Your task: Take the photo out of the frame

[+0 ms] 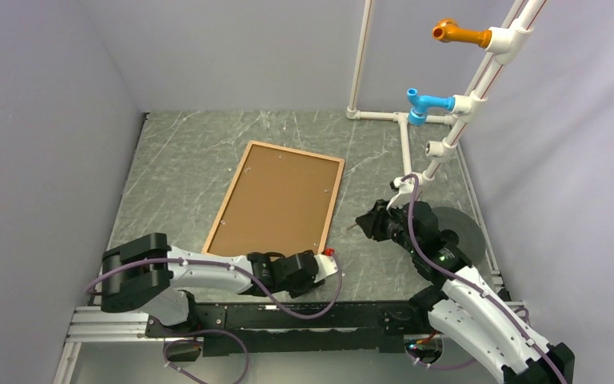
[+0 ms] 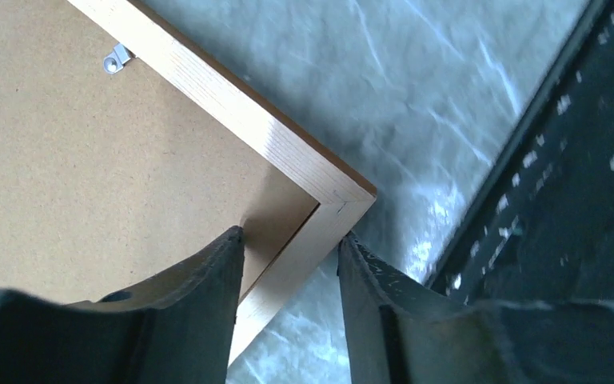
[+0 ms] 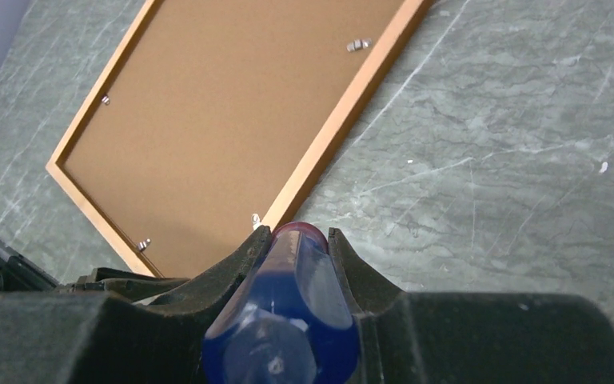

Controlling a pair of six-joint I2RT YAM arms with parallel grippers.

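Observation:
The frame (image 1: 334, 200), thin light tan wood, lies face down on the grey table. The light-brown backing board (image 1: 276, 204) fills it; the photo's printed side is hidden underneath. Small metal clips (image 3: 357, 45) sit along the inner edge. My left gripper (image 1: 325, 260) is at the frame's near right corner. In the left wrist view its jaws (image 2: 289, 240) straddle the frame's moulding (image 2: 288, 148), one finger on the backing board (image 2: 88, 176), the other at the outer edge. My right gripper (image 1: 365, 222) hovers right of the frame, shut on a blue-handled screwdriver (image 3: 292, 312).
A white pipe rack (image 1: 404, 136) with a blue fitting (image 1: 425, 104) and an orange fitting (image 1: 460, 34) stands at the back right. A grey round disc (image 1: 465, 228) lies by my right arm. Grey walls close in left, back and right. A black rail (image 2: 544, 200) runs along the near edge.

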